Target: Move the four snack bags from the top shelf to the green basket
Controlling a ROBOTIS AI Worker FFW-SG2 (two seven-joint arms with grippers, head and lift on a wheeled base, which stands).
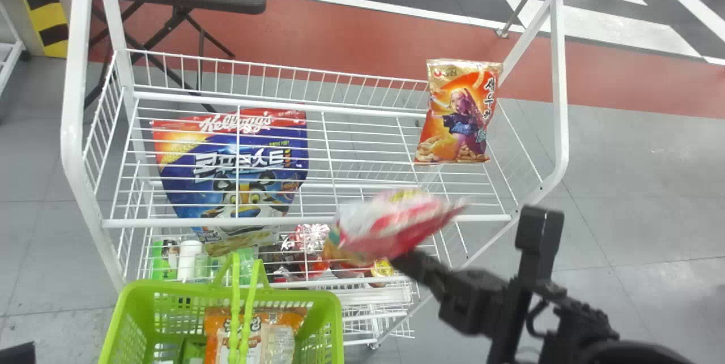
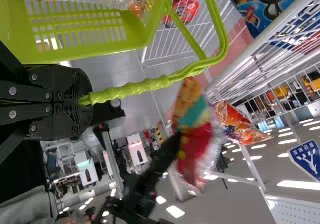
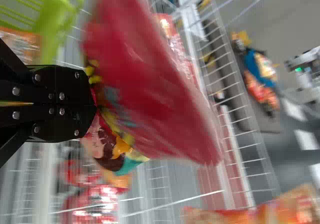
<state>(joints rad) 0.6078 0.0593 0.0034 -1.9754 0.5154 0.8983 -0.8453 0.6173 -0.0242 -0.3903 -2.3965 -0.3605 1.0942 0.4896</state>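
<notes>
Right gripper (image 1: 397,261): clenched on the red snack bag (image 1: 391,228), and I've got it out over the front edge of the top shelf (image 1: 170,222)!
Left gripper (image 2: 86,102): clamped round the basket handle (image 2: 132,88).
Top shelf: an orange snack bag (image 1: 460,112) sits at the right end.
Blue bag (image 1: 243,160): I see it through the rack's wires, to the left.
Green basket (image 1: 308,296): an orange-and-clear packet (image 1: 218,330) lies inside, near the shelf's front.
</notes>
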